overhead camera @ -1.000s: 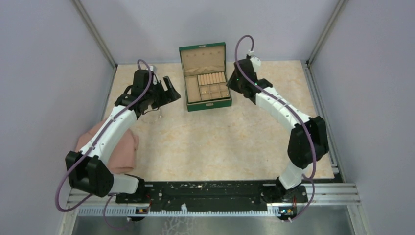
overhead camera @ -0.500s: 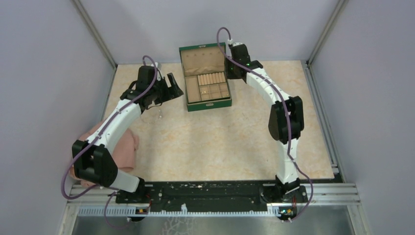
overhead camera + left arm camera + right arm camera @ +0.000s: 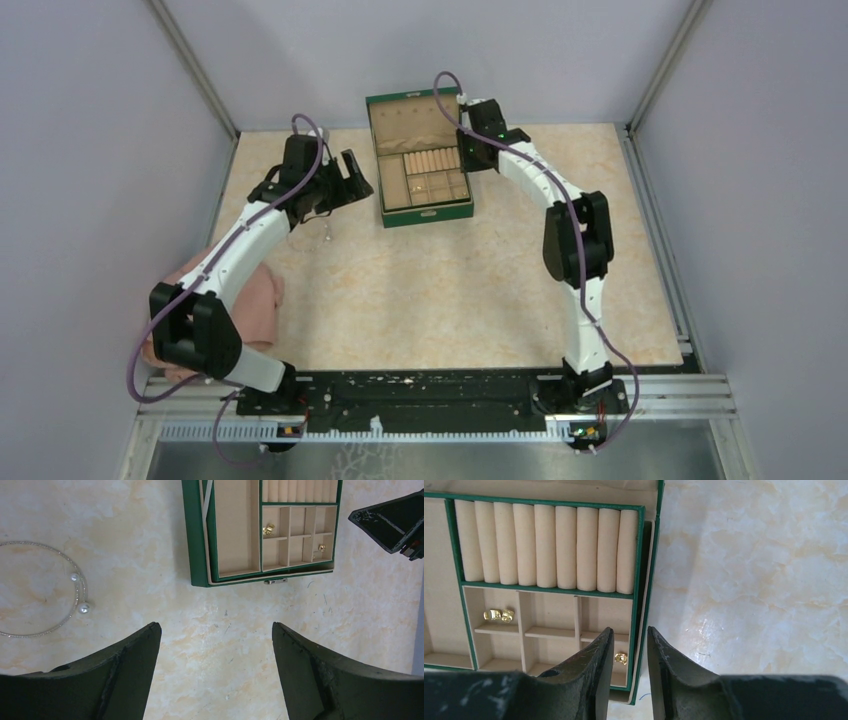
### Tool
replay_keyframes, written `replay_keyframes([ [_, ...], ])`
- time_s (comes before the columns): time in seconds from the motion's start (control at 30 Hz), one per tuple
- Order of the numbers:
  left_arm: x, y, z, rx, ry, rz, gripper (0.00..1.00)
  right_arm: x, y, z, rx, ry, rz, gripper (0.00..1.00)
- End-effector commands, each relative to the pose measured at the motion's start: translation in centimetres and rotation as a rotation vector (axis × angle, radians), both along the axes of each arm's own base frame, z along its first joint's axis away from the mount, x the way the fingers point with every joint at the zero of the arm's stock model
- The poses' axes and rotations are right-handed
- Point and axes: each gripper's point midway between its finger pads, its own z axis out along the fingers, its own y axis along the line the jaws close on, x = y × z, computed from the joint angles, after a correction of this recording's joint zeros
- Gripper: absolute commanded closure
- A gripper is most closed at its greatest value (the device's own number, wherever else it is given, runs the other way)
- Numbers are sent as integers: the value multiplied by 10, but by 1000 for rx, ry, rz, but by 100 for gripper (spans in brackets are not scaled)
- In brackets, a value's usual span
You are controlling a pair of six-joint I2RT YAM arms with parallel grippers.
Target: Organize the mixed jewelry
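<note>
The jewelry shows as a thin silvery wire loop (image 3: 75, 578) with two pearl ends, lying on the table left of the open green box (image 3: 196, 540). Three gold pieces (image 3: 268, 528) lie in its small compartments, and the right wrist view shows a gold pair (image 3: 498, 614) and a single gold piece (image 3: 620, 658). My left gripper (image 3: 216, 626) is open wide and empty above bare table, near the box's front left corner. My right gripper (image 3: 630, 629) hovers over the box's right wall, jaws a narrow gap apart and holding nothing.
The box (image 3: 420, 160) stands at the table's back middle, lid up, with a row of beige ring rolls (image 3: 546, 545). A pink cloth (image 3: 250, 300) lies at the left edge under the left arm. Grey walls enclose the table.
My right arm has swung left and back, lowering its gripper at the box's right side. My left gripper has shifted slightly toward the box, then stayed still.
</note>
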Motion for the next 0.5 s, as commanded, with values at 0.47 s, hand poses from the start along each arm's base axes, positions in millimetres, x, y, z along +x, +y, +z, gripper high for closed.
replay_keyframes([
  [0.47, 16, -4, 8, -3, -29, -6, 12, 12, 16, -20, -2, 9, 53, 78],
])
